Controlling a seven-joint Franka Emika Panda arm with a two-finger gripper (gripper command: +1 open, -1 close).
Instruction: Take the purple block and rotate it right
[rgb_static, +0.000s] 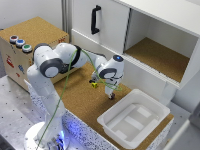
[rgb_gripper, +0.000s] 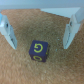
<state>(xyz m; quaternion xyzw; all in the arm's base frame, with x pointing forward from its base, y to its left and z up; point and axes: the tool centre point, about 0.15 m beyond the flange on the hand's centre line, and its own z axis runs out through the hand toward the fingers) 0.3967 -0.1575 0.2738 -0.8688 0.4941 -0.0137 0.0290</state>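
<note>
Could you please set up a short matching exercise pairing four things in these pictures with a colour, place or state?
Things:
1. purple block
2. gripper
3. white bin
4. cabinet door handle

Descriptions:
A. black, upright
B. open, fingers either side of the block
C. at the cork table's end, on the exterior view's right
D. carries a yellow letter

Pairs: 1-D, 2-B, 3-C, 4-A

The purple block (rgb_gripper: 39, 51) looks smooth and faintly glossy, resting on a rough, matt cork-like table (rgb_static: 80, 97) beside a glossy white plastic bin (rgb_static: 134, 119).
</note>
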